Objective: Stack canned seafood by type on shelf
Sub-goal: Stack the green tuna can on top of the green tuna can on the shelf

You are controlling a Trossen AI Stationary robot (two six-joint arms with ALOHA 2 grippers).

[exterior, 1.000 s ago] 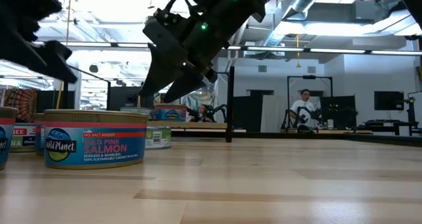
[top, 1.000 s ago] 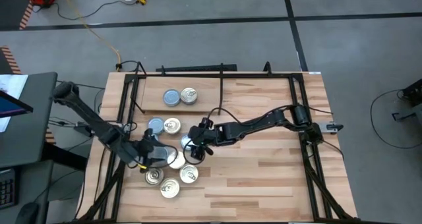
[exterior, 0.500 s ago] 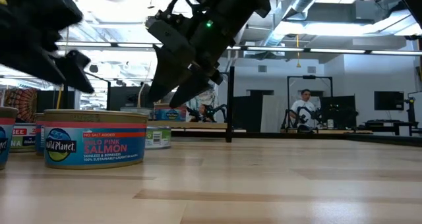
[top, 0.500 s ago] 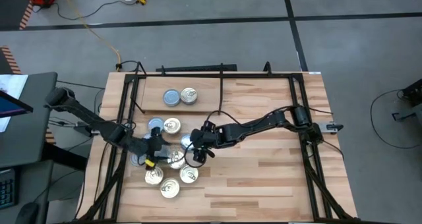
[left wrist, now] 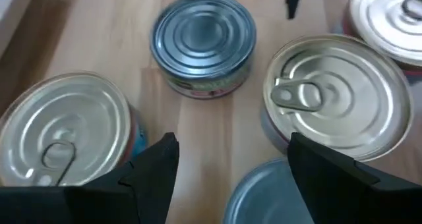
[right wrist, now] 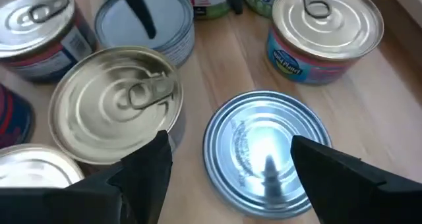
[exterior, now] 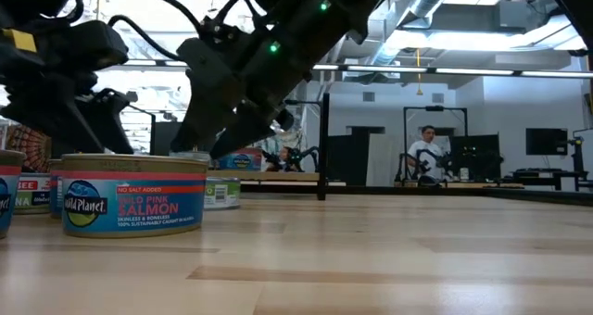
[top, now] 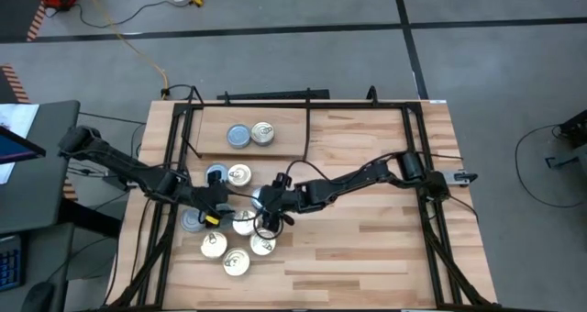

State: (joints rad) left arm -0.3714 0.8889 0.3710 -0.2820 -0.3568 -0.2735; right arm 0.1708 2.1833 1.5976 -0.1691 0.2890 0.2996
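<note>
With tin labels mostly hidden from above, both grippers hung open-fingered over the tin cluster (top: 237, 243) on the surface (top: 367, 248), left gripper (top: 216, 208) opposite right gripper (top: 268, 211), a blue-grey tin (right wrist: 266, 149) between the right fingers (right wrist: 142, 168), while two tins (top: 250, 135) sat on the shelf (top: 284, 128).

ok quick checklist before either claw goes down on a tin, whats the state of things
1. Right claw open: ok, its fingers stand apart on either side of a bluish-grey tin.
2. Left claw open: ok, fingers spread over the cluster.
3. Right claw centred on its tin: not ok, the tin sits off toward the right-hand finger in the right wrist view.
4. Room around that tin: not ok, a pull-tab tin sits close beside it.
5. Space on the shelf: ok, only two tins stand there.
6. The two arms clear of each other: cannot tell, both claws crowd the same cluster.
</note>
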